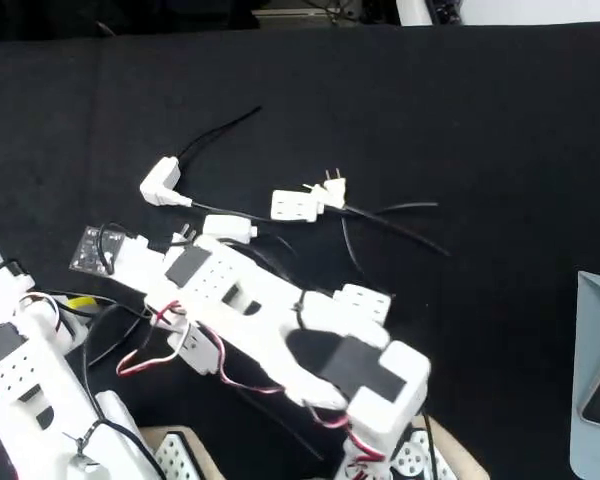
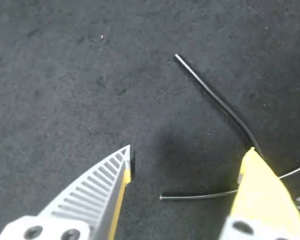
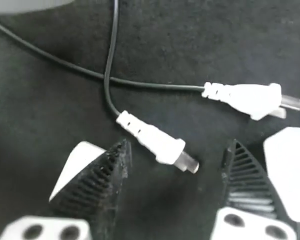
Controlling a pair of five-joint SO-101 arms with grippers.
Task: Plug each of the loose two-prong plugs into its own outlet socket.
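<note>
Right claw [image 3: 179, 148] straddling a loose two-prong plug [image 3: 155, 142]
Its jaws are standing apart with the plug lying slantwise between them; closing now could be courting a skewed grip, leaving the prongs pointing off-line.

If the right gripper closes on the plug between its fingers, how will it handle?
The plug looks small and rigid, probably light. Its thin cable curves loosely, so likely floppy and may drag the plug askew. It crosses the other cable, which might get tugged.

You'll see the black worktop [image 1: 480, 120] carrying a white outlet socket [image 1: 295, 206]; one plug [image 1: 329, 191] lies just right of it, an angled plug [image 1: 160, 184] well left.
</note>
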